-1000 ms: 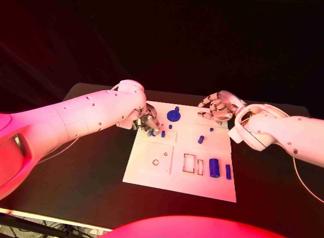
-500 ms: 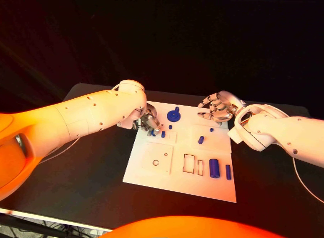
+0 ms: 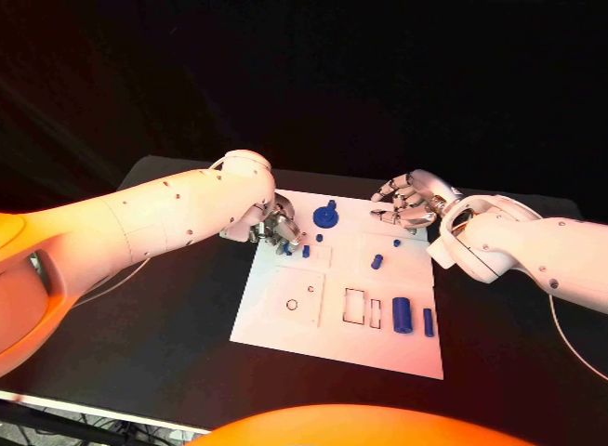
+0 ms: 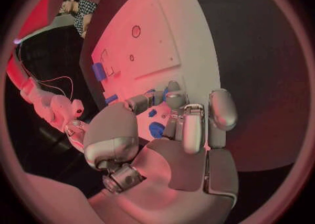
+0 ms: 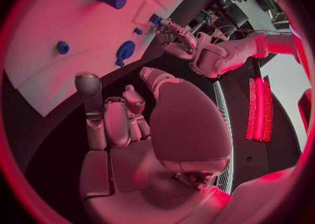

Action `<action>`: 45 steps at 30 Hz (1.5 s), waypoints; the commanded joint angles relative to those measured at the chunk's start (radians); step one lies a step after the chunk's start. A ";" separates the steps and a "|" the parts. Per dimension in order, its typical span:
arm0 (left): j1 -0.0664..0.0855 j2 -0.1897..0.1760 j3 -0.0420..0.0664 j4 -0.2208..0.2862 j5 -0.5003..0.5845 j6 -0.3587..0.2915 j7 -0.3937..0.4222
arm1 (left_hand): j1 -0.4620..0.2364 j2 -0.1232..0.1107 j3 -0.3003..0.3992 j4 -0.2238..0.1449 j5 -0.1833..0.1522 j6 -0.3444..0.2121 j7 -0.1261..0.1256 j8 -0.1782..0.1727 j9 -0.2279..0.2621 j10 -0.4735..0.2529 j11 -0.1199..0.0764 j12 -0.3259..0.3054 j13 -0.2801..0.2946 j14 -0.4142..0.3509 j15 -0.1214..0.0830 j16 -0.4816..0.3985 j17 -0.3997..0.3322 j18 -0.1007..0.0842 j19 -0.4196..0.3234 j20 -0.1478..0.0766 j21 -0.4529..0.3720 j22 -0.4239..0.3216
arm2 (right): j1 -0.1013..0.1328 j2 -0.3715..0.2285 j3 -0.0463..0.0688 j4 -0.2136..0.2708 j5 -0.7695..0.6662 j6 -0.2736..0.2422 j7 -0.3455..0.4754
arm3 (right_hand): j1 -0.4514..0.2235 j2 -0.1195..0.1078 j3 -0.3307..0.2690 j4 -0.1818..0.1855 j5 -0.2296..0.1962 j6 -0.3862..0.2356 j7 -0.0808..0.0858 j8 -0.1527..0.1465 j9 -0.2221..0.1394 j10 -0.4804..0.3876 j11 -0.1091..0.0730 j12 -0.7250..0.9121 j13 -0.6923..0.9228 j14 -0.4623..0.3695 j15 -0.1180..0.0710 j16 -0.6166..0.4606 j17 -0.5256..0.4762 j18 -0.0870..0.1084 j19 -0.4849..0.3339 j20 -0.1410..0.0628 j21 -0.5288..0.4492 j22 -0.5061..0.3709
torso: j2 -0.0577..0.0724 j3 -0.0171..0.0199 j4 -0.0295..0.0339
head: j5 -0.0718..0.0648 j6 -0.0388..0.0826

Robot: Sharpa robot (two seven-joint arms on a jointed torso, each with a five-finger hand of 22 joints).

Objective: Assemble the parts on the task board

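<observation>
Little has changed over the last second: both my hands sit where they were, and the parts on the task board (image 3: 284,316) have not shifted. I read this as a stall in fine positioning, not progress; no new piece is seated.

Left hand (image 3: 272,228) hangs over the board's far left corner, fingers (image 4: 186,129) curled in close around a small blue peg (image 3: 306,251). Whether I actually pinch that peg or only crowd it, I cannot tell. It lies just beside my fingertips, long axis running roughly away from me along the board.

Right hand (image 3: 409,202) hovers at the board's far right edge, fingers (image 5: 105,116) curled narrow, nothing in them.

Blue round disc part (image 3: 325,217) sits between the two hands at the far edge, a short stub pointing away from me.

Large blue cylinder (image 3: 402,315) lies flat near the board's near right, long axis running near to far. Thin blue bar (image 3: 428,322) lies just beside it, parallel.

Rectangular slots (image 3: 355,307) left of the cylinder stand open, unfilled. Most of the assembly remains, by my judgement.
</observation>
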 commanded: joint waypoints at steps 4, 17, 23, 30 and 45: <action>0.000 0.003 -0.001 -0.001 0.013 0.026 -0.017 | 0.018 0.014 0.150 -0.142 0.084 0.034 -0.024 -0.006 0.001 -0.003 -0.008 -0.004 0.001 0.096 -0.006 0.000 0.235 -0.010 0.003 0.002 0.003 0.000 | 0.000 -0.001 0.000 0.001 -0.007 0.013 0.004 | 0.003 -0.002 0.005 0.000 0.003 -0.007 -0.003 0.003 -0.001 0.003 -0.002 -0.003 -0.001 0.008 -0.007 -0.006 0.001 0.011 0.005 -0.003 -0.005 -0.001 | 0.000 -0.0005 0.0005 | -0.001 -0.001; -0.001 0.003 -0.003 0.001 0.020 0.038 -0.025 | 0.019 0.015 0.149 -0.141 0.085 0.034 -0.024 -0.007 0.002 -0.003 -0.008 -0.005 0.000 0.096 -0.006 0.000 0.234 -0.010 0.003 0.002 0.003 -0.001 | 0.000 -0.001 0.000 0.002 -0.007 0.014 0.005 | 0.003 -0.002 0.005 0.000 0.003 -0.007 -0.003 0.003 -0.001 0.003 -0.002 -0.003 -0.001 0.008 -0.007 -0.006 0.001 0.011 0.005 -0.003 -0.005 -0.001 | 0.000 -0.0008 0.0003 | -0.001 -0.002; -0.002 0.003 -0.003 0.001 0.020 0.030 -0.026 | 0.019 0.015 0.149 -0.141 0.085 0.034 -0.024 -0.007 0.002 -0.003 -0.008 -0.005 0.000 0.096 -0.006 0.000 0.234 -0.010 0.003 0.002 0.003 -0.001 | 0.000 -0.001 0.000 0.003 -0.007 0.009 0.008 | 0.001 -0.003 0.009 -0.001 0.006 -0.008 -0.003 0.005 -0.003 0.006 -0.002 -0.001 -0.001 0.009 -0.007 -0.008 0.003 0.010 0.008 -0.003 -0.006 -0.001 | 0.000 -0.0003 0.0009 | 0.000 -0.003; -0.011 0.006 -0.003 -0.003 0.020 0.021 -0.031 | 0.020 0.014 0.146 -0.142 0.087 0.035 -0.024 -0.009 0.004 0.000 -0.008 -0.002 0.006 0.097 -0.005 0.002 0.240 -0.011 0.005 0.002 0.004 0.002 | 0.000 -0.002 0.000 0.004 -0.007 0.006 0.011 | 0.001 -0.003 0.009 -0.001 0.006 -0.008 -0.003 0.005 -0.003 0.006 -0.002 -0.001 -0.001 0.009 -0.007 -0.008 0.003 0.010 0.008 -0.003 -0.006 -0.001 | 0.001 -0.0003 -0.0007 | -0.002 -0.004; -0.030 0.019 -0.004 -0.026 0.040 0.026 -0.044 | 0.020 0.011 0.139 -0.141 0.092 0.039 -0.024 -0.009 0.007 0.005 -0.008 0.002 0.013 0.098 -0.005 0.003 0.244 -0.012 0.008 0.002 0.005 0.005 | 0.000 -0.006 0.000 0.008 -0.007 0.005 0.010 | 0.001 -0.002 0.010 -0.001 0.007 -0.007 -0.003 0.006 -0.003 0.006 -0.002 -0.001 -0.001 0.008 -0.007 -0.009 0.001 0.010 0.008 -0.003 -0.006 -0.001 | 0.001 0.0000 0.0003 | -0.009 -0.007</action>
